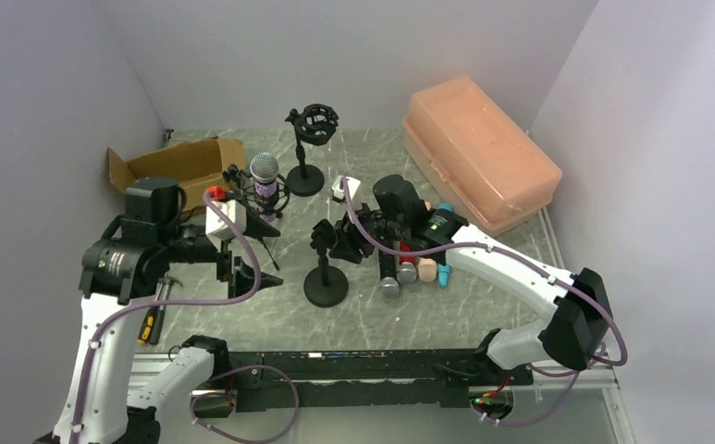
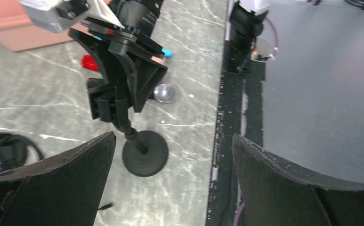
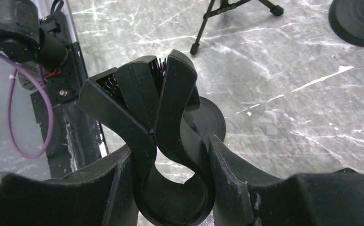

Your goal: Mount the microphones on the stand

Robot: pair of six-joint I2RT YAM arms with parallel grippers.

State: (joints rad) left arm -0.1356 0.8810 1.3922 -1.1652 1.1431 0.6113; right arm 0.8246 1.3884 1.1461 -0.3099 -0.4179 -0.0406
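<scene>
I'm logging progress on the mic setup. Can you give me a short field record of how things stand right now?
purple microphone: upright in a shock mount
rear stand: holder empty
round-base stand: no microphone in it
right pincer: shut on clip of the round-base stand
left pincer: open, holding nothing
loose microphones: lying in a pile to the right of the round-base stand

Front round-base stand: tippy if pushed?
Likely top-heavy: the stand is a thin post on a small disc base, bulky clip on top; a side push may tip it. Coil springs show in the clip: probably stiff to open.
</scene>
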